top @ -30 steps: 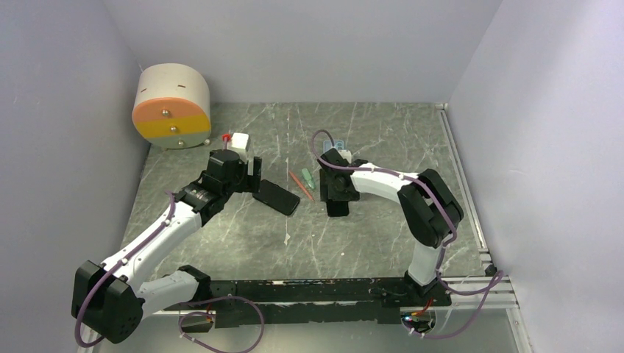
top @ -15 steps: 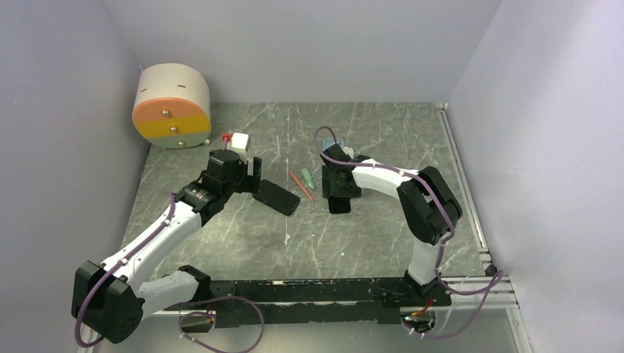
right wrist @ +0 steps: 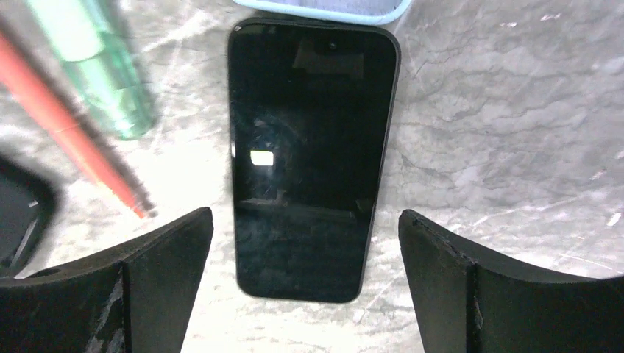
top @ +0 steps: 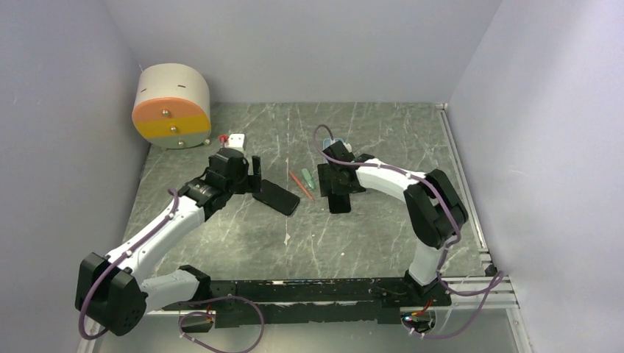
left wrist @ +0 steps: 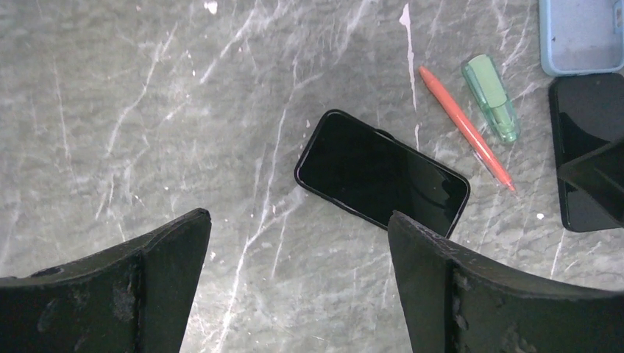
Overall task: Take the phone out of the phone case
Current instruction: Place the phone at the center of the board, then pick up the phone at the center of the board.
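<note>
Jaws on both my arms are spread and hold nothing.

From above, my left jaws hang over a dark slab (top: 277, 196) near the middle of the desk (top: 368, 243). My right jaws hang over the phone (top: 338, 204), slightly toward the right edge.

At my left wrist, the slab lies flat beside an orange pen (left wrist: 463, 125) and a green marker (left wrist: 491, 99).

At my right wrist, the phone lies bare, screen up. The light blue case (right wrist: 324, 7) is just beside it on its far-edge side and looks empty, so I judge the removal done. I cannot tell whether the slab is another cased phone.
</note>
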Controlling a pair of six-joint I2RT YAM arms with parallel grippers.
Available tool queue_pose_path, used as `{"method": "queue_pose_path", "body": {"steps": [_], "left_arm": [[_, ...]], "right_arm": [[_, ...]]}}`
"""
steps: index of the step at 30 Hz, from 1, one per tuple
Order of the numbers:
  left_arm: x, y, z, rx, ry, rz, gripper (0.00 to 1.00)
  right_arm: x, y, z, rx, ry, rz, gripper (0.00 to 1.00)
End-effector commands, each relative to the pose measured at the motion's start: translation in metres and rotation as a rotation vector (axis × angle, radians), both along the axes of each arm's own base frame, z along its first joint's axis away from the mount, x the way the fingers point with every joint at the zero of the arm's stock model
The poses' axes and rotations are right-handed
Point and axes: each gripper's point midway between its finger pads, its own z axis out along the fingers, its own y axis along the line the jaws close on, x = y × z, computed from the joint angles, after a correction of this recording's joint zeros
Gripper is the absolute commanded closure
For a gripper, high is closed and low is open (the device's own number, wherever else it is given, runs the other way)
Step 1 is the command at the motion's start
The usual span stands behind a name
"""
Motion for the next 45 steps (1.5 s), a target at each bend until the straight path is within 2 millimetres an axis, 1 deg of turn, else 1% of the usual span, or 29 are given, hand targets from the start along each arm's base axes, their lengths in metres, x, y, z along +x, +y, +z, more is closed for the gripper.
{"method": "queue_pose_path", "body": {"steps": [1,4,6,7,8,11,16,19,21,25,28,35,39,45], "left_arm": [[0.0,-0.005,0.004,-0.116,0.086,0.137,0.06],[-0.002,-0.009,-0.004,-0.156,0.168,0.198,0.06],[-0.004,-0.01,-0.01,-0.176,0.222,0.259,0.06],[-0.004,-0.011,-0.012,-0.194,0.247,0.301,0.06],[-0.004,-0.012,-0.014,-0.196,0.272,0.318,0.06],[-0.004,-0.02,-0.027,-0.221,0.372,0.399,0.06],[0.006,-0.039,-0.043,-0.265,0.482,0.476,0.06],[0.014,-0.046,-0.052,-0.298,0.518,0.557,0.06],[0.018,-0.047,-0.057,-0.311,0.532,0.617,0.06],[0.022,-0.046,-0.069,-0.323,0.567,0.766,0.06],[0.02,-0.046,-0.085,-0.308,0.611,0.882,0.06],[0.019,-0.054,-0.112,-0.33,0.682,1.008,0.06],[0.024,-0.057,-0.119,-0.353,0.677,1.042,0.06],[0.033,-0.062,-0.118,-0.389,0.663,1.056,0.06]], "right_arm": [[0.025,0.006,0.071,0.081,-0.23,0.052,0.01],[0.032,0.001,0.102,0.117,-0.353,0.05,0.01],[0.035,-0.007,0.123,0.134,-0.439,0.028,0.01],[0.033,-0.014,0.129,0.132,-0.471,0.024,0.01],[0.035,-0.018,0.143,0.142,-0.521,0.014,0.01],[0.03,-0.035,0.165,0.152,-0.615,-0.009,0.01],[0.019,-0.064,0.19,0.149,-0.73,-0.062,0.01],[0.012,-0.072,0.19,0.15,-0.758,-0.062,0.01],[0.01,-0.072,0.191,0.16,-0.768,-0.051,0.01],[0.006,-0.073,0.188,0.156,-0.769,-0.025,0.01],[0.006,-0.074,0.186,0.135,-0.764,-0.002,0.01],[0.0,-0.075,0.185,0.152,-0.798,0.011,0.01],[-0.003,-0.076,0.182,0.156,-0.806,0.017,0.01],[-0.005,-0.08,0.182,0.136,-0.818,0.019,0.01]]}}
